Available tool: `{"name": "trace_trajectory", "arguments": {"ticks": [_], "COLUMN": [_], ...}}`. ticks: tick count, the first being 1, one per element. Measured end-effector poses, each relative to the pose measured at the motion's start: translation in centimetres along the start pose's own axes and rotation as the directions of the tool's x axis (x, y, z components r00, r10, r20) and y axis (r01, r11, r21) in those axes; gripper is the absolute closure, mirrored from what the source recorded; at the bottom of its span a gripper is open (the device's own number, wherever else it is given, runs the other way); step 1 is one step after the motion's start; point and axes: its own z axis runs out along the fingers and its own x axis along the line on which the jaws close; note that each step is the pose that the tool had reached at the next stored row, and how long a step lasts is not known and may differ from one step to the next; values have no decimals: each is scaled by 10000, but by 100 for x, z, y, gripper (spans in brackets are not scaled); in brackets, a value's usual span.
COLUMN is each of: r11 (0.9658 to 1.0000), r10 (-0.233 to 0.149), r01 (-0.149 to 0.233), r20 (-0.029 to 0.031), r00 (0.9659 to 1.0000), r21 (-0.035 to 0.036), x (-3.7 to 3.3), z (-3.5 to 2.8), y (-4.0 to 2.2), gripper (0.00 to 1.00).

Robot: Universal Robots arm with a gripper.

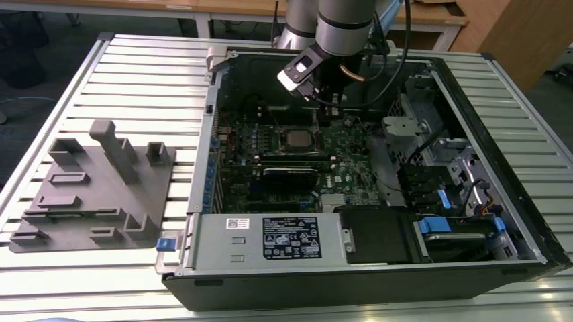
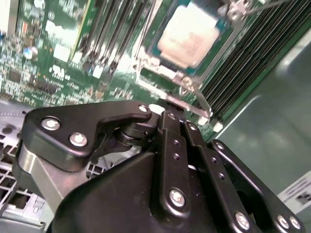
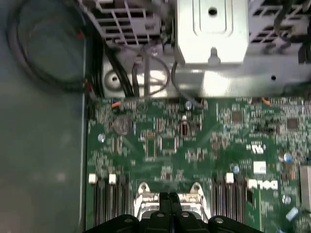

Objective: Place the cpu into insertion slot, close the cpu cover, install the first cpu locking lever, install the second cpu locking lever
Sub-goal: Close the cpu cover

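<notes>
In the second wrist view the cpu [image 2: 187, 34] runs off the picture's edge, and the gripper [image 2: 179, 115] blocks part of the insertion slot [image 2: 155, 73] rim. Its fingertips [image 2: 170, 119] look pressed together, maybe on that thin locking lever [image 2: 200, 104], honestly can't tell. The whole view is fairly sharp though.

One cpu [image 1: 296, 139], one open computer case [image 1: 358, 285], one grey fixture block [image 1: 90, 191], one robot arm [image 1: 345, 20], one slatted table [image 1: 107, 74].

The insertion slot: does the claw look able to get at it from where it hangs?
Probably yes. The claw hangs inside the open case, close beside the insertion slot with the cpu in it, and nothing stands between them in the second wrist view.
</notes>
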Motion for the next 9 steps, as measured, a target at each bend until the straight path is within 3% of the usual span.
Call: {"name": "trace_trajectory", "arguments": {"ticks": [9], "r11": [10000], "r10": [0], "r01": [0], "r20": [0], "r00": [10000], "r21": [9], "x": [-1], "z": [1], "y": [-3], "gripper": [89]}}
